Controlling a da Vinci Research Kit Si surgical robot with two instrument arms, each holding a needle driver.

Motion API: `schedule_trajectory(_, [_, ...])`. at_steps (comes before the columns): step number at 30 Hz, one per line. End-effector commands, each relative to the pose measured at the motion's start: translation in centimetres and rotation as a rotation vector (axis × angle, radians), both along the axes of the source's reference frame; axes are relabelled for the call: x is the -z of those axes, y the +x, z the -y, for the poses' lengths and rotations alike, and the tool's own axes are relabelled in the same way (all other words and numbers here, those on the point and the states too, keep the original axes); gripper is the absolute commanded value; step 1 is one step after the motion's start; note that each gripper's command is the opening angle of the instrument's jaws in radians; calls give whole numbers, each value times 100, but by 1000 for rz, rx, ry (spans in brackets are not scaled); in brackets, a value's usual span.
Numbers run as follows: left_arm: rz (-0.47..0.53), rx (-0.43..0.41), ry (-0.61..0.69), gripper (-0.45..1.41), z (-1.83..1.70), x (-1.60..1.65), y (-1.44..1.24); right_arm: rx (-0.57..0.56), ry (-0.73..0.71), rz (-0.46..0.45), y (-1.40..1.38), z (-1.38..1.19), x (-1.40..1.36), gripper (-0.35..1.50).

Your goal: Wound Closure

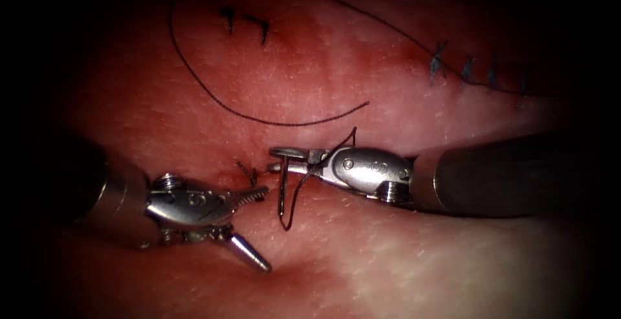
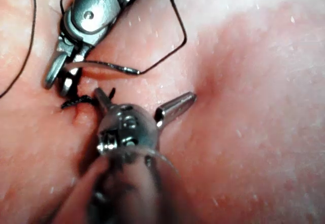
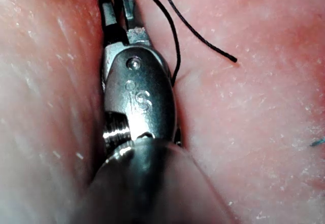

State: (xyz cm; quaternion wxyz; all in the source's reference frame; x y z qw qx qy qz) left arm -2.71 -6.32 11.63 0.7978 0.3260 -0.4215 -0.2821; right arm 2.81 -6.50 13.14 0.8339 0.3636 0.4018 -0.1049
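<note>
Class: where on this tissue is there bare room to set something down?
Free: pale tissue below the right tool, and the patch above the thread loop. Crowded: between the tips, where the right tool, shut, holds the needle near one end, seemingly outside tissue; the open left tool holds nothing.

Pink-red glistening pork tissue (image 1: 336, 66) is showing pale whitish patches toward the lower right, darker red staining around the cut. Thin black suture thread (image 1: 213, 92) is reading as a solid dark line, no pattern. Blue-grey stitch marks (image 1: 438, 60) are sitting in a row at upper right; black stitch marks (image 1: 246, 24) at upper left. Silver polished-steel left end effector (image 1: 249, 225) and silver right end effector (image 1: 288, 158) are showing bright highlights, with dull grey shafts. Thin curved steel needle (image 1: 283, 193) is looking dark grey.
</note>
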Motion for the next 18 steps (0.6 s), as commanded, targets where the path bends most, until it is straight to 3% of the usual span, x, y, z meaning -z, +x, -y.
schedule_trajectory(1, [0,-1,4,101,10,-4,-4,-35,-19,-65,10,-6,8,-35])
schedule_trajectory(2, [0,-1,4,101,10,-4,-4,-35,-19,-65,10,-6,8,-35])
schedule_trajectory(3, [2,-3,0,101,9,-2,-4,-108,-53,-103,18,-22,23,12])
schedule_trajectory(4, [2,-3,0,101,9,-2,-4,-108,-53,-103,18,-22,23,12])
schedule_trajectory(5, [3,1,0,101,9,0,-4,-197,-84,-113,25,-41,40,91])
schedule_trajectory(6, [3,1,1,101,8,1,-5,-236,-99,-124,27,-50,48,113])
schedule_trajectory(9, [7,1,-3,101,8,3,-5,-301,-120,-131,27,-69,67,128])
schedule_trajectory(11, [9,-1,-6,101,8,5,-6,-327,-152,-150,24,-86,83,128])
schedule_trajectory(12, [12,0,-12,101,7,6,-6,-365,-202,-168,19,-107,102,128])
schedule_trajectory(13, [12,0,-12,101,7,6,-6,-365,-202,-168,19,-107,102,128])
schedule_trajectory(18, [13,-1,-16,101,6,7,-8,-434,-340,-258,5,-156,153,123])
